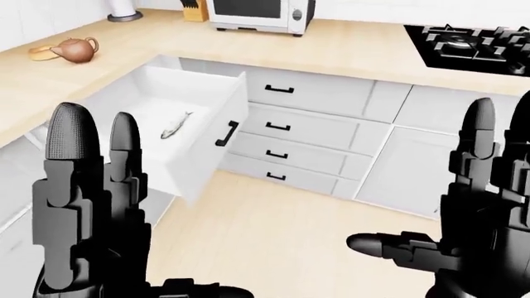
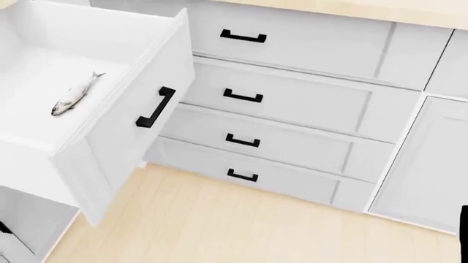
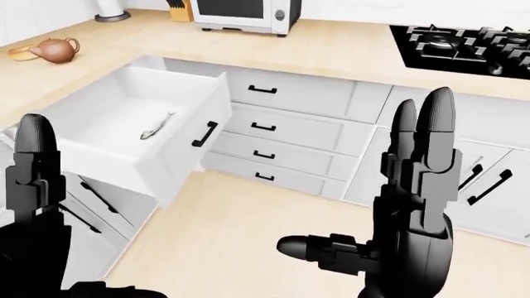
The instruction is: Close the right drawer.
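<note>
Black three-finger left hand (image 1: 87, 205) and right hand (image 3: 410, 205): raised, fingers spread, nothing gripped | white pulled-out drawer (image 2: 124, 118): small silver fish (image 2: 73, 94) lain inside

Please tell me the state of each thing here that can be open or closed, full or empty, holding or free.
Open drawer: pulled fully out, a fish lying inside.
Four stacked drawers: all closed.
Microwave: door closed.
Left robot hand: open, holding nothing.
Right robot hand: open, holding nothing.

A white drawer (image 2: 124, 137) stands pulled open; a small silver fish (image 2: 73, 96) lies near its floor's middle.
</note>
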Robot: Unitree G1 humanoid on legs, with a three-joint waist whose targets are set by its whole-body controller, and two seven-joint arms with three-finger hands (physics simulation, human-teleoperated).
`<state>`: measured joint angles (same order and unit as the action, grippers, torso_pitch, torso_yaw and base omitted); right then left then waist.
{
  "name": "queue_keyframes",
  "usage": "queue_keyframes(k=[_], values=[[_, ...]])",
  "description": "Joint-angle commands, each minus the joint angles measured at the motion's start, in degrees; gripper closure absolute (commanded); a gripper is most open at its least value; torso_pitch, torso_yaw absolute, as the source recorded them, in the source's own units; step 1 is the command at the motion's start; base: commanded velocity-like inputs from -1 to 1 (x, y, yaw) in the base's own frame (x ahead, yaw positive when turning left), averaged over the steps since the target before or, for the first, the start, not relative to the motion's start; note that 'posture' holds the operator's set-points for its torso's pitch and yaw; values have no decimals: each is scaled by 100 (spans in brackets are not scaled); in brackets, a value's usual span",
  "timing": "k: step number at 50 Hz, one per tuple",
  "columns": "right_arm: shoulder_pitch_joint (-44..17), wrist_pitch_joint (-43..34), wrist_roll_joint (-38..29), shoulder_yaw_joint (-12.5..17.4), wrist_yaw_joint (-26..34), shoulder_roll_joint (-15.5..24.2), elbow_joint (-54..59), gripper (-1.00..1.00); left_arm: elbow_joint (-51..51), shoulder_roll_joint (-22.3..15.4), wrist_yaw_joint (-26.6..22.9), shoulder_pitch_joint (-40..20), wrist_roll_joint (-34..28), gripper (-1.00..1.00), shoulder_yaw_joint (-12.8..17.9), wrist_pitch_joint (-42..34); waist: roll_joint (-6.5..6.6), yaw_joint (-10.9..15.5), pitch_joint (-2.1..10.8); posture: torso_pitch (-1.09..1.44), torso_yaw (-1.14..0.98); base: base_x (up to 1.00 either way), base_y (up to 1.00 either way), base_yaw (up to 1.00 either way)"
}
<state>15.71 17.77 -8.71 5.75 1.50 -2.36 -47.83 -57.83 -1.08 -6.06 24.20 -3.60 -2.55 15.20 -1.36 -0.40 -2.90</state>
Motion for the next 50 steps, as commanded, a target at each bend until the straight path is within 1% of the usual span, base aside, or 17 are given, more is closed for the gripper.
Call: queue_keyframes(k=[1,5,7,10,16,21,22,24,26,30,34,35,36,44,47,48,50], values=[[-57,149,-6,-48,6,-2,-235,-100,-216,-12,44,-23,32,-100,23,145,-4,15,17,0,0,0,14,0],[-59,150,-26,-54,0,-3,-229,-100,-216,-12,44,-28,33,-100,27,137,254,11,-44,0,0,0,13,0],[-63,149,-23,-44,-3,-1,-231,-100,-216,-12,46,-23,35,-100,28,149,597,16,58,0,0,0,14,0],[-67,130,-18,-46,3,1,-244,-100,-216,-10,47,-29,24,-100,17,140,487,61,-39,0,0,0,13,0],[-70,124,-21,-50,1,-1,-243,-100,-216,-15,46,-44,32,-100,17,116,196,52,-9,0,0,0,13,0],[-69,132,-33,-61,-8,1,-233,-100,-216,-14,44,-53,37,-100,24,109,-265,28,38,0,0,0,13,0],[-68,141,-34,-65,-11,1,-219,-100,-216,-13,39,-54,31,-100,16,103,-48,-41,10,0,0,0,14,0],[-65,144,-43,-70,-14,2,-225,-100,-216,-10,35,-57,28,-100,17,101,-134,-7,14,0,0,0,13,0],[-73,148,-43,-67,-17,5,-208,-100,-216,-5,31,-63,22,-100,14,97,-81,11,50,0,0,0,14,0],[-65,169,-48,-69,-19,7,-186,-100,-216,4,21,-52,7,-100,6,113,149,18,-43,0,0,0,13,0],[-61,174,-54,-75,-25,4,-189,-100,-216,-2,20,-47,24,-100,20,116,682,34,47,0,0,0,14,0],[-56,180,-72,-85,-25,4,-187,-100,-216,-4,21,-45,32,-100,26,121,444,86,-6,0,0,0,13,0],[-55,182,-65,-83,-31,3,-184,-100,-216,-6,23,-42,38,-100,29,125,503,53,-17,0,0,0,14,0],[-46,180,-59,-77,-27,7,-192,-100,-216,-14,34,-1,24,-100,1,162,85,54,-11,0,0,0,14,0],[-38,189,-64,-80,-23,4,-193,-100,-216,-16,37,8,22,-100,-2,171,-311,30,84,0,0,0,14,0],[-42,186,-54,-71,-26,4,-190,-100,-216,-16,37,6,24,-100,0,168,-99,-47,19,0,0,0,13,0],[-36,191,-63,-79,-23,1,-196,-100,-216,-16,39,6,22,-100,-1,170,-151,-14,-9,0,0,0,14,0]])
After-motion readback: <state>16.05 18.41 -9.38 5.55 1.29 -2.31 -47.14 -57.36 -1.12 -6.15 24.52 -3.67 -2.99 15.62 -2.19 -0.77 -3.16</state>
